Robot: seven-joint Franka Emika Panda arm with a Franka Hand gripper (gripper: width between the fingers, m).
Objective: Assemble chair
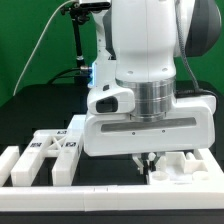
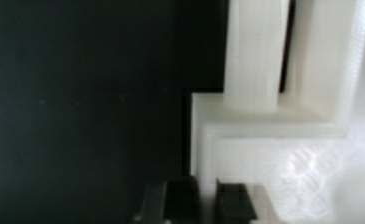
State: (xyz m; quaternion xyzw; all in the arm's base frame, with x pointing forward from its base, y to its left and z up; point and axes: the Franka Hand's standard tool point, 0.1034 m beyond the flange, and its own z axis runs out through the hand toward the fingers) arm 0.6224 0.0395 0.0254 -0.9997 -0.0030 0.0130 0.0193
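Where one tool (image 1: 148, 161) hangs, chair parts (image 1: 52, 150) in two clusters.

Nothing legible (tags (image 1: 50, 147) on the chair (image 1: 20, 165) show patterns).

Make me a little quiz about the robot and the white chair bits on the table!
1. True or false: the gripper hangs low, close to the table.
2. What colour are the chair pieces? A red, B white, C blue.
3. Fill in: the table is the colour ____.
Key: 1 true; 2 B; 3 black.
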